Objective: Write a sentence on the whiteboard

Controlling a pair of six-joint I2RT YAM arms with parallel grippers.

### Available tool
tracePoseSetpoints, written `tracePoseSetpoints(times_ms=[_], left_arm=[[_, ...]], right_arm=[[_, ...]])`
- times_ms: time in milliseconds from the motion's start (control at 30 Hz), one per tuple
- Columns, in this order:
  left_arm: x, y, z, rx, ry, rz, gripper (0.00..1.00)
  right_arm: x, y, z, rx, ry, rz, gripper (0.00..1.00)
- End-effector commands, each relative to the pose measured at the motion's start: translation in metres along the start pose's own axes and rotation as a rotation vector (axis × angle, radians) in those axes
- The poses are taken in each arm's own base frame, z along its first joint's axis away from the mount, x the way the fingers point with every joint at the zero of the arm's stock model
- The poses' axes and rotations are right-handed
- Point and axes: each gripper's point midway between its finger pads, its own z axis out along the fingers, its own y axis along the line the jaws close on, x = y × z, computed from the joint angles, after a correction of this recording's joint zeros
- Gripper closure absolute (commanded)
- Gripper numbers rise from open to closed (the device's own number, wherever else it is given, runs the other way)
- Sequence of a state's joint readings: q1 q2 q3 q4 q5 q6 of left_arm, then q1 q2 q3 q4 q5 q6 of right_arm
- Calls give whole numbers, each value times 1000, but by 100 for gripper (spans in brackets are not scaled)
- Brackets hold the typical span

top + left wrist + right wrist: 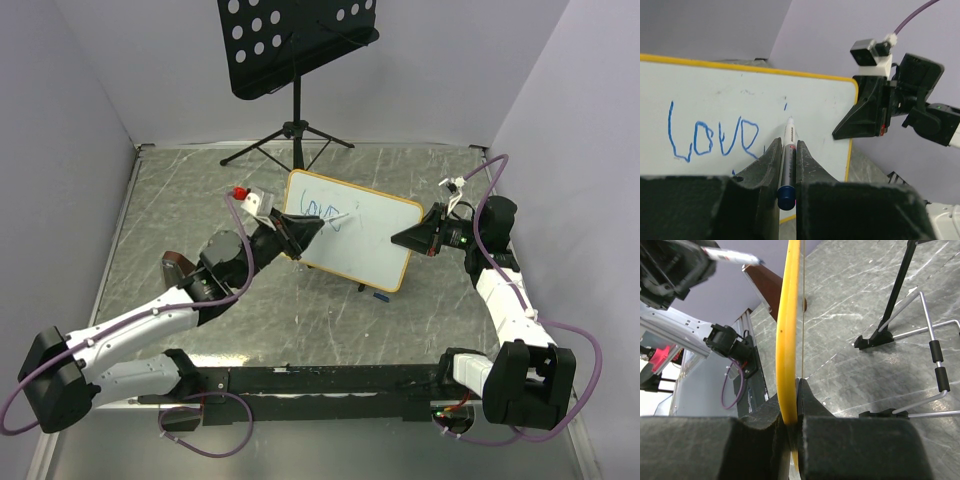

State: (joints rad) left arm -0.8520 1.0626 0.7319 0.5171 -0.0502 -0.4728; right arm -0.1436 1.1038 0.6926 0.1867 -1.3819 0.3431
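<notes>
Seen from above, the left gripper clamps a marker pointing toward 2 o'clock, its tip close to the face of the whiteboard. The board stands tilted at the middle of the table, long axis running 10 to 4 o'clock. The right gripper pinches its yellow-wood 3 o'clock edge, and the sentence reads only "love" in loopy blue, with white room at its 3 o'clock. Bare table lies at 6 o'clock, and a black music stand stands beyond at 12.
</notes>
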Motion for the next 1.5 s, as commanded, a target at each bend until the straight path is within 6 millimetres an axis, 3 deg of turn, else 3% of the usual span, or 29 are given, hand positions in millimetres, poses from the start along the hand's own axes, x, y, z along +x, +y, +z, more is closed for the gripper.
tracePoseSetpoints(times_ms=[0, 333, 1467], left_arm=[[0, 1, -1, 3, -10, -1, 99], [6, 3, 11, -5, 7, 4, 99], [5, 5, 14, -5, 2, 11, 99]], right_arm=[[-10, 14, 0, -54, -1, -113, 100], [-10, 16, 0, -58, 1, -113, 100], [-10, 15, -1, -56, -1, -115, 100]])
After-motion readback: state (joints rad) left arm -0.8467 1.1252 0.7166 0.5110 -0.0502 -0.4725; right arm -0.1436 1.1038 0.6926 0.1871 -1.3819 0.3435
